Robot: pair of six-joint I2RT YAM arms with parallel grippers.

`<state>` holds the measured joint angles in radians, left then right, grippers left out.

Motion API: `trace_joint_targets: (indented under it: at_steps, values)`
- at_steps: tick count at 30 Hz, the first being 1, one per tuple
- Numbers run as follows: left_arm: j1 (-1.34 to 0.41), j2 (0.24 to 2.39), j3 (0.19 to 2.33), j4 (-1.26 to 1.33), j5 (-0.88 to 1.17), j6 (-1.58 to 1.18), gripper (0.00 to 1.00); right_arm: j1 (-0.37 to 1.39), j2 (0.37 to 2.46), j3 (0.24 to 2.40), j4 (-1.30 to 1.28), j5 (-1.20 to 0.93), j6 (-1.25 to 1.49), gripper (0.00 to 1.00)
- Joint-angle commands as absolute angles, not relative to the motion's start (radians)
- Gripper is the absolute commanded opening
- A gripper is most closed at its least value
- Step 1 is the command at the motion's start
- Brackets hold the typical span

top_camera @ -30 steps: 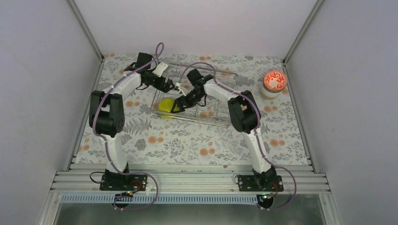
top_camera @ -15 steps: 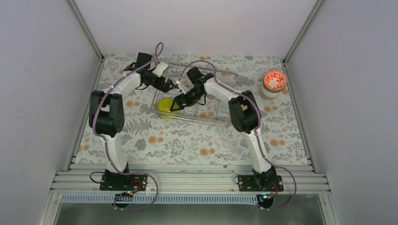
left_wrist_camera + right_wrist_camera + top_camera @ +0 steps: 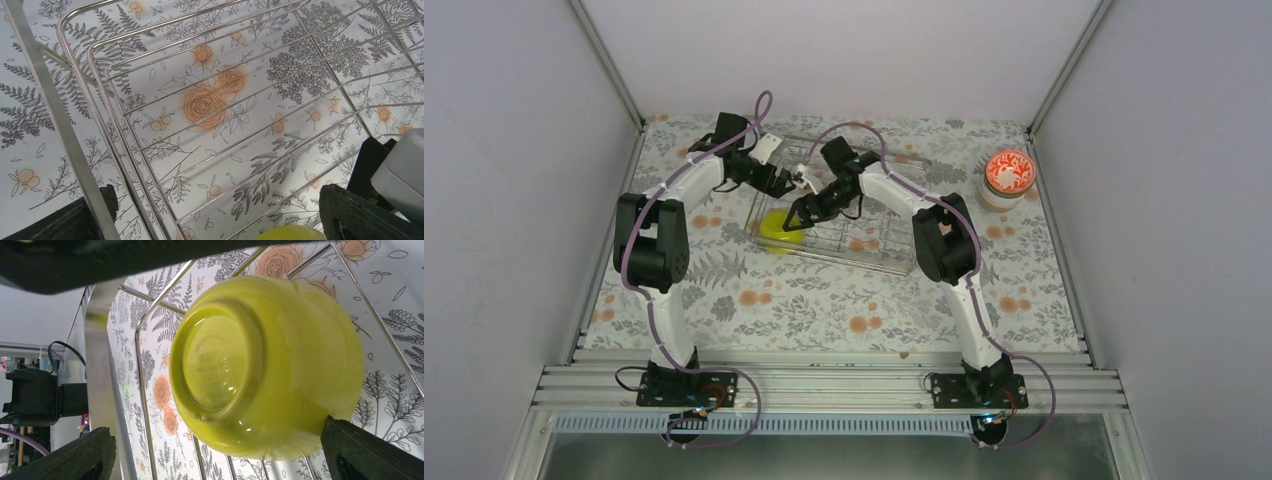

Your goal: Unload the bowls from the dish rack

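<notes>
Where the left arm stretches over the floral tablecloth (image 3: 724,290), it ends at the far left corner of the wire dish rack (image 3: 869,250). The left gripper (image 3: 799,180) hangs above that corner with its claw spread wide and nothing between the fingers. Its wrist camera looks straight down through bare rack wires to the cloth. The rack's thick outer rail (image 3: 47,95) crosses in front of one black finger (image 3: 75,225) low in that view, and the other finger sits far across the frame. A sliver of the yellow bowl (image 3: 776,224) shows at the bottom edge of that same view.

The yellow bowl lies inside the rack at its left end, close to the near rail. It is tipped over on the wires, so its round base faces the right wrist camera.

Just beside it on the rack's inner side, the right gripper (image 3: 796,214) points down at the bowl with its claw also wide. In the right wrist view the bowl fills the space between the two fingers. Its rim overlaps the lower right finger (image 3: 370,455), though I cannot tell whether they touch. The opposite finger stands clear of the bowl's side.

Far to the right, a red-patterned bowl (image 3: 1009,172) rests on a pale base on the cloth near the back right corner, outside the rack and well apart from it.
</notes>
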<state>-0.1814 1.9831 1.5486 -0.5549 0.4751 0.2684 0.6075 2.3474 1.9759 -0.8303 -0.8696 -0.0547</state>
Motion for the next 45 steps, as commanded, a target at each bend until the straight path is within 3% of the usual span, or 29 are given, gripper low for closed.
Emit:
trace_joint_targets:
  at_steps: [1,18,27,35,45]
  values:
    - [-0.192,1.964,1.541,-0.544,0.528,0.261,1.0,0.643,2.301,1.988,-0.816,-0.981,-0.057,1.0]
    - [-0.195,1.973,1.548,-0.544,0.522,0.259,1.0,0.7,2.245,1.983,-0.832,-0.985,-0.065,1.0]
    - [-0.195,1.967,1.539,-0.539,0.518,0.261,1.0,0.678,2.216,1.944,-0.827,-0.71,-0.068,1.0]
    - [-0.195,1.969,1.543,-0.539,0.516,0.259,1.0,0.623,2.242,1.91,-0.907,-0.715,-0.105,1.0]
    - [-0.196,1.969,1.544,-0.536,0.514,0.255,1.0,0.624,2.26,1.83,-0.787,-0.756,-0.035,1.0]
